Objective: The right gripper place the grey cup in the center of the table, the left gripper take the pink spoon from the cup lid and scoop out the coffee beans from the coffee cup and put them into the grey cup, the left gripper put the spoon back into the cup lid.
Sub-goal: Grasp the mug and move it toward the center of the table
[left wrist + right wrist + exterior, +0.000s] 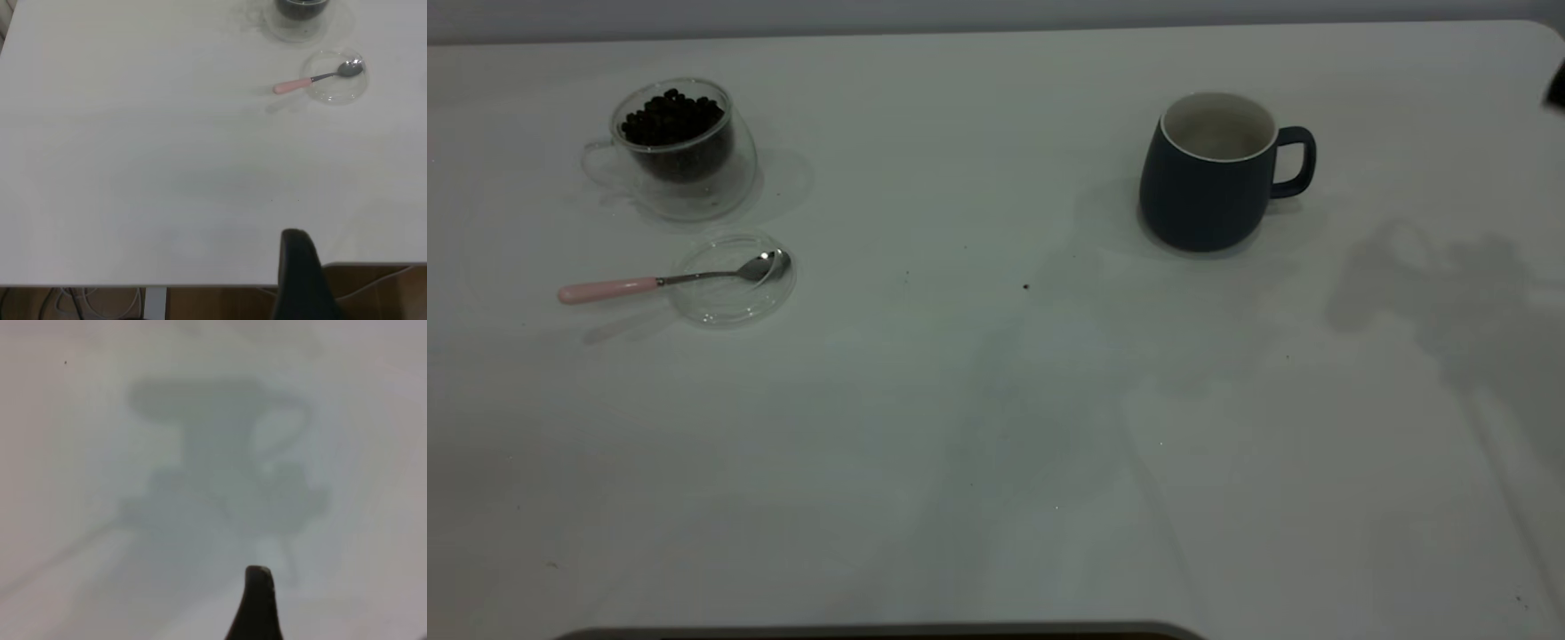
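Step in hand: moving the grey cup to the middle of the table; judged not yet begun, since the cup stands toward the right side, untouched.
Right hand: only one dark fingertip shows in its wrist view, over bare table and its own shadow. The hand is open. In the exterior view just a dark sliver sits at the right edge, beyond the cup's handle side.
Grey cup: upright, empty, well apart from the right hand, with its loop handle turned toward that hand.
Left hand: parked at the table's edge, one finger in view, so open or closed cannot be told. All of its work lies far ahead of it.
Pink spoon: bowl resting in the cup lid, handle sticking out over the rim, on the side nearer the left hand.
Coffee cup: just beyond the lid from the left hand, filled with coffee beans.
Doing it well: approach the grey cup with fingers spread wide, close on the wall or rim rather than the handle alone, keep it level, and set it down midway, within the left hand's easy reach.
Risk: a glancing touch could tip or skid the cup.
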Tool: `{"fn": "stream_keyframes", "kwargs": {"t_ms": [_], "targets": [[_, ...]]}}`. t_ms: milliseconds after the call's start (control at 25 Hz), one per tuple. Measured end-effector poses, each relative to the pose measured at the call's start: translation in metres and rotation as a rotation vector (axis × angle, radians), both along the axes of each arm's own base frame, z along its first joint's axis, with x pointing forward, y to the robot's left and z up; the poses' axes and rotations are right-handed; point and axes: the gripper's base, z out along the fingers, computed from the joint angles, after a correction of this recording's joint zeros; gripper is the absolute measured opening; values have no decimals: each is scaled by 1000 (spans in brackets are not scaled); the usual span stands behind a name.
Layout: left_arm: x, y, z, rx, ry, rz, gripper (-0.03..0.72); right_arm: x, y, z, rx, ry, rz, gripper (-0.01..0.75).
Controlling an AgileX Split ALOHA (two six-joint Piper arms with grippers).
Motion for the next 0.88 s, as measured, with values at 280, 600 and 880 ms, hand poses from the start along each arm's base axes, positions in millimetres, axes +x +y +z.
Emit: {"fn": "stream_keyframes", "kwargs": {"t_ms": [280,600,880], "targets": [[0,0,0,0,0,0,513,42,18,-53,-35,39,120,677],[0,0,0,-1,0,1,513,72,46,-95,-60,55,231,654],[0,0,0,-2,0,2,513,89,75,-103,-63,15,297,640]]}}
